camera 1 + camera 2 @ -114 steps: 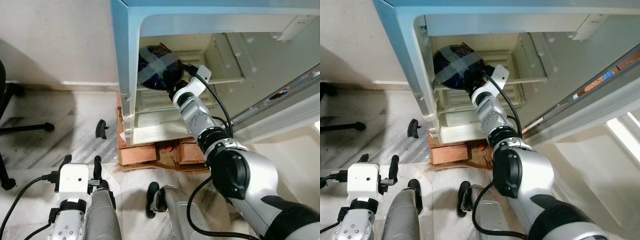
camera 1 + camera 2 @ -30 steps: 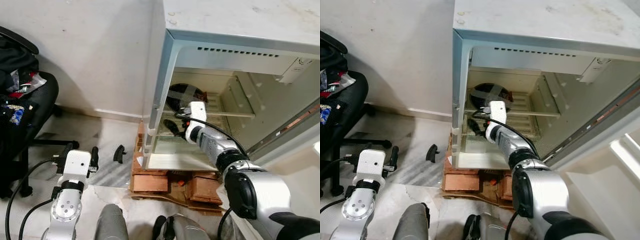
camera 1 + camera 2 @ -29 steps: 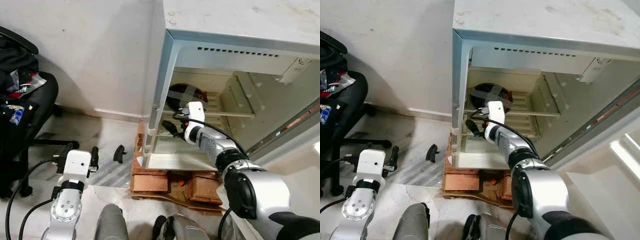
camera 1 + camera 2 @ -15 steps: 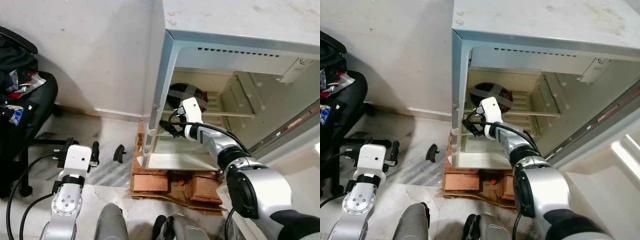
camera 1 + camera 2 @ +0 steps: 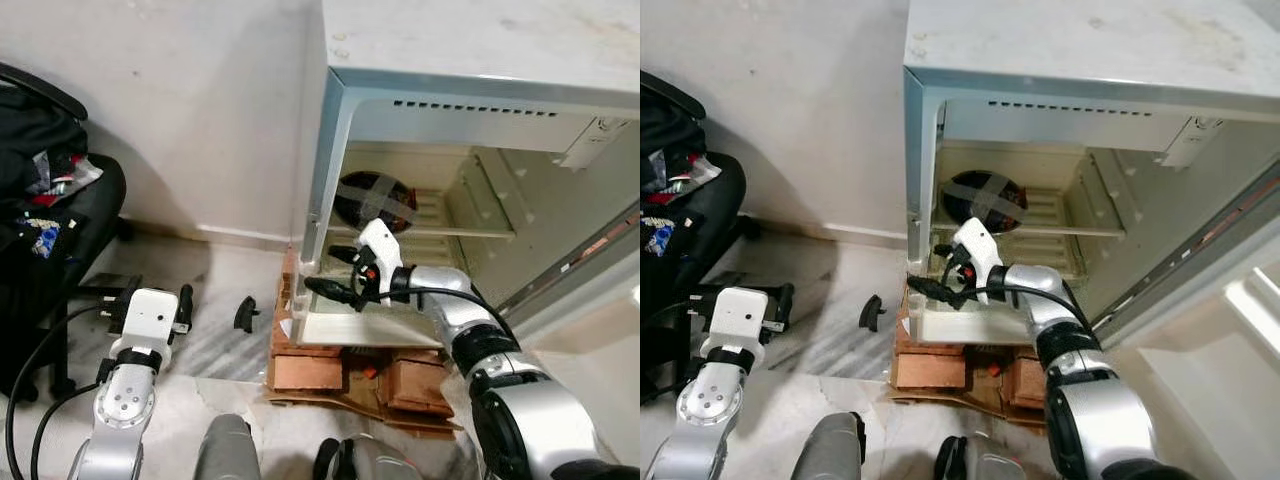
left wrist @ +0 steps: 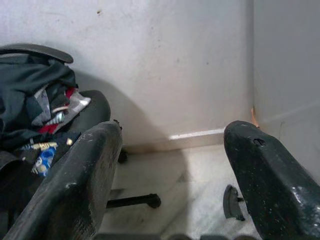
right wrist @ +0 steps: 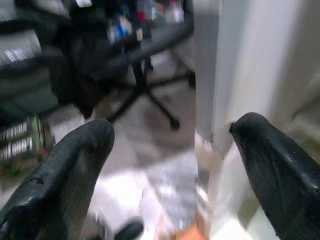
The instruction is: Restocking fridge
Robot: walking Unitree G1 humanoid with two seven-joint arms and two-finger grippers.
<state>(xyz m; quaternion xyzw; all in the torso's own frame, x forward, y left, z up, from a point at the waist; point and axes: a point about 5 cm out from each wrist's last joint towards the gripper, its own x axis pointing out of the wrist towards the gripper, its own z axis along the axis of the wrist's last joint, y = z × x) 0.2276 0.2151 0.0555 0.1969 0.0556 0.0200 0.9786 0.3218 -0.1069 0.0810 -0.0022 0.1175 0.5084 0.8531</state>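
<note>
Right gripper [image 5: 338, 275] withdrawn from fridge [image 5: 480, 60], fingers apart, bag [image 5: 370, 197] shelved

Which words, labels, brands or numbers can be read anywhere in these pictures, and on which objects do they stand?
No text can be read in any view.
The white tag at the fridge's upper inner corner: too small to read.
The dark round package on the fridge shelf: it bears grey tape, and no lettering can be made out.
The colourful things on the black chair: any print is too blurred to read.

fridge shelf [image 5: 470, 229], dark taped bag [image 5: 370, 198]
</note>
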